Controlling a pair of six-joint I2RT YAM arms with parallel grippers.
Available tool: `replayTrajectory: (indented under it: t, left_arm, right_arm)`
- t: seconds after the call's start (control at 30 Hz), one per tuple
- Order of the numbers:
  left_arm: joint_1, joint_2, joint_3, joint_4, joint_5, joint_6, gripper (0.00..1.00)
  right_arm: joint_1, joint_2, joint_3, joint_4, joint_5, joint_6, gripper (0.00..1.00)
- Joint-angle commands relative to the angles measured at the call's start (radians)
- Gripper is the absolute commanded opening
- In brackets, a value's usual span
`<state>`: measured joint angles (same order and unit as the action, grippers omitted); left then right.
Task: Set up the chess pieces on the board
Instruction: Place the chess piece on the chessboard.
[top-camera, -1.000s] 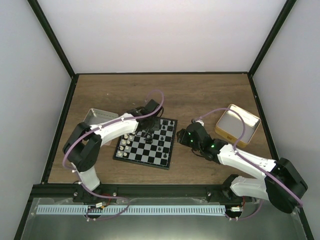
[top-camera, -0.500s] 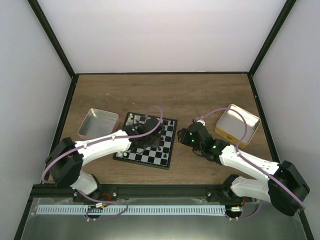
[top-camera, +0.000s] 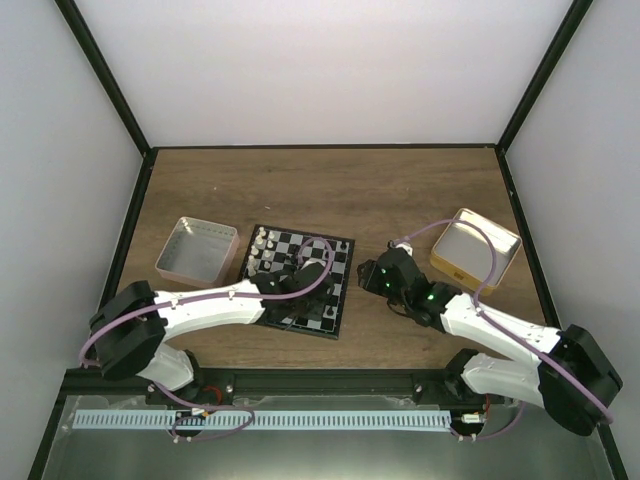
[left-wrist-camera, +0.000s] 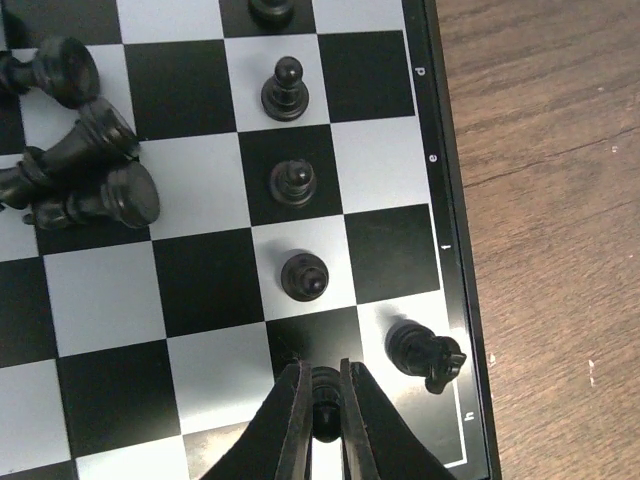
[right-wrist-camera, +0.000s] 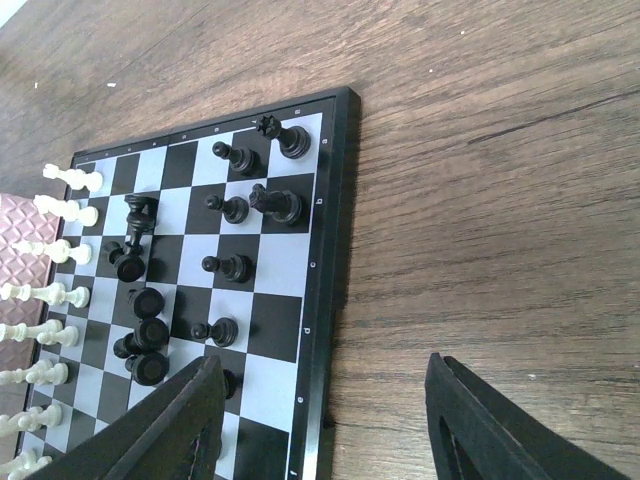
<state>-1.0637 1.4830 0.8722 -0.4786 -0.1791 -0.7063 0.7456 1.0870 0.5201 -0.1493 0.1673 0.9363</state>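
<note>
The black pawn (left-wrist-camera: 325, 405) you were handling stood at the board's (top-camera: 344, 285) rim, at 6 o'clock in the left wrist view, with the left gripper (left-wrist-camera: 322, 372) clamped on it, one finger pressed to each side. Four more black pawns (left-wrist-camera: 292, 182) ran in a file from it toward 12 o'clock, one to a square. What looked like a black knight (left-wrist-camera: 425, 355) sat one square over at its 3 o'clock. A cluster of toppled black pieces (left-wrist-camera: 95, 175) lay at 10 o'clock, touching one another.

From above, the board sat a little toward 7 o'clock of the middle of the table (top-camera: 330, 190). A row of white pieces (right-wrist-camera: 45, 293) lined its 9 o'clock edge.

Your right gripper (right-wrist-camera: 325, 360) hung over the bare wood just beside the board's 3 o'clock edge. Its fingers were spread wide apart and held nothing.

The pink tin (top-camera: 197, 250) lay just beside the board at 9 o'clock. The yellow tin (top-camera: 500, 245) lay well apart from it at 3 o'clock, beyond the right gripper.
</note>
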Motion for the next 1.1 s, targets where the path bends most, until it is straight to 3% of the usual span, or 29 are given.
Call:
replayTrajectory:
  t: [0.0, 1.07]
  left_arm:
    - [-0.014, 0.04, 0.017, 0.036, -0.018, -0.005, 0.1]
    - [-0.018, 0.095, 0.026, 0.03, -0.018, -0.019, 0.15]
  right_arm:
    - [-0.006, -0.01, 0.004, 0.0, 0.029, 0.001, 0.57]
    - [-0.007, 0.008, 0.011, -0.002, 0.034, -0.01, 0.57]
